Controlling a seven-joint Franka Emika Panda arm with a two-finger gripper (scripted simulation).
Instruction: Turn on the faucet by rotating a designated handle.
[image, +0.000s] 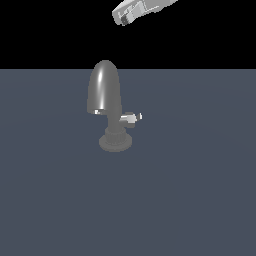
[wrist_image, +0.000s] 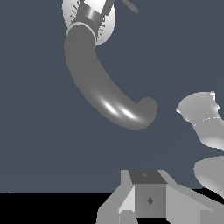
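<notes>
The dark grey faucet (image: 105, 90) stands in the middle of the exterior view, its tall domed spout on a narrow stem and a round stepped base (image: 116, 141). The handle (image: 131, 118), a short silvery stub with a bright tip, sticks out from the stem toward the exterior view's right. My gripper (image: 122, 19) hangs high above the faucet and a little to its right, touching nothing. In the wrist view the faucet (wrist_image: 98, 87) shows from above as a curved spout, and my gripper (wrist_image: 146, 197) has its fingers together with nothing between them.
The faucet stands on a flat blue-grey floor (image: 200, 200) that reaches every edge but the top of the exterior view. In the wrist view, light grey rounded arm parts (wrist_image: 205, 120) show at the frame's edge, apart from the spout.
</notes>
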